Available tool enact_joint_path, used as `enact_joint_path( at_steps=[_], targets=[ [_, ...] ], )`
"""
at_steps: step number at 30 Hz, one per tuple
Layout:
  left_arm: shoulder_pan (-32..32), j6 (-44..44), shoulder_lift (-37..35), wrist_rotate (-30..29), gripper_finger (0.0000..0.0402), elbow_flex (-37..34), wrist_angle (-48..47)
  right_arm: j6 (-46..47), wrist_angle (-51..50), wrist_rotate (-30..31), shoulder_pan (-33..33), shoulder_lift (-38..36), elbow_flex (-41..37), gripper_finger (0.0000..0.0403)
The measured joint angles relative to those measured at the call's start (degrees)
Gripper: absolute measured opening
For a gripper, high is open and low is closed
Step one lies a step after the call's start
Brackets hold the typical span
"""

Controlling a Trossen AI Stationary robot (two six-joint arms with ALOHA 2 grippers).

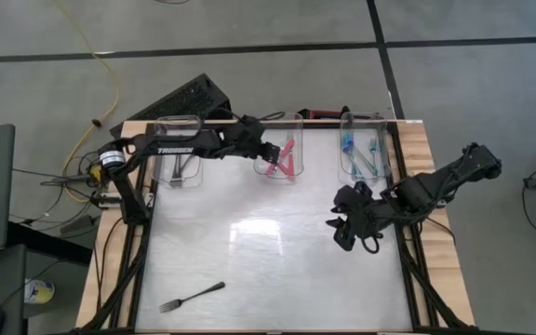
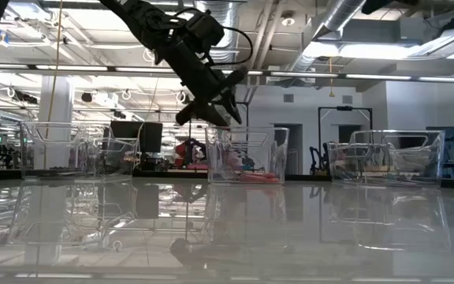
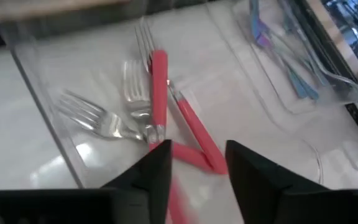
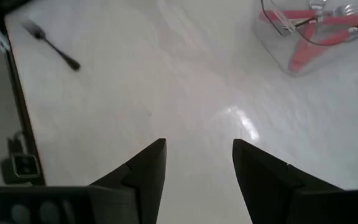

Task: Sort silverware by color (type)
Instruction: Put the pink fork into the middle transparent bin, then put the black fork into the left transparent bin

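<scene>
While hovering over the middle bin:
left gripper (image 3: 197,168): my fingers are standing part open, holding nothing
red forks (image 3: 166,112): lying crossed in middle bin (image 1: 291,175) under me
right gripper (image 4: 197,168): waiting above table (image 1: 268,270), fingers apart, gripping nothing
grey fork (image 1: 192,297): lying alone near table's front-left
teal forks (image 1: 361,154): sitting in right bin (image 1: 347,172)
left bin (image 1: 161,172): holding grey forks (image 1: 182,166)

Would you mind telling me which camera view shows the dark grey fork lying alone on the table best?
The high view: the dark grey fork lies whole and unobstructed near the table's front left. The right wrist view also shows it whole, but far off, near the picture's edge. The low view shows at most a dark blur up front, and the left wrist view misses it.
</scene>
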Motion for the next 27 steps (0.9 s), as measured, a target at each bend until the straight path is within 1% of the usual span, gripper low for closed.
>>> enact_joint_path(
  at_steps=[2, 4, 6, 9, 12, 14, 16, 19, 23, 27],
  targets=[
    [0.6, 4.17, -0.8, 0.19, 0.0154, 0.02, -0.09, 2.5, 0.19, 0.53, 0.51, 0.1, -0.02, 0.0207],
    [1.28, 9.04, -2.13, 1.99, 0.0172, 0.02, -2.12, 4.99, 0.57, 2.63, 1.07, 0.62, 0.03, 0.0207],
    [2.11, 11.96, -4.28, 6.59, 0.0184, 0.02, -5.16, 7.86, 0.87, 4.53, 1.84, 1.2, 0.03, 0.0207],
    [2.1, 14.56, -8.69, 16.69, 0.019, 0.03, -12.64, 13.26, 2.96, 4.86, 2.78, 2.04, -0.01, 0.0207],
    [-1.67, 19.15, -13.41, 24.94, 0.0189, 0.04, -23.21, 16.51, 5.74, 5.1, 3.62, 3.61, 0.03, 0.0207],
    [-6.87, 22.31, -16.55, 26.59, 0.0185, 0.07, -31.66, 17.28, 8.68, 5.31, 3.98, 5.21, -0.01, 0.0207],
    [-13.89, 24.42, -19.38, 25.73, 0.0181, -0.32, -38.23, 17.36, 10.72, 6.23, 3.98, 6.65, 0.05, 0.0207],
    [-26.52, 22.67, -23.68, 19.68, 0.0176, -3.45, -40.61, 16.18, 14.05, 6.39, 3.16, 9.37, 0.02, 0.0207],
    [-44.31, 14.16, -27.16, 8.53, 0.0173, -8.77, -38.66, 15.72, 16.39, 5.0, 1.38, 12.1, 0.02, 0.0207],
    [-58.69, 4.61, -26.44, 0.39, 0.0173, -13.27, -32.95, 11.09, 16.95, 2.71, 0.02, 13.21, -0.02, 0.0207]
  ],
)
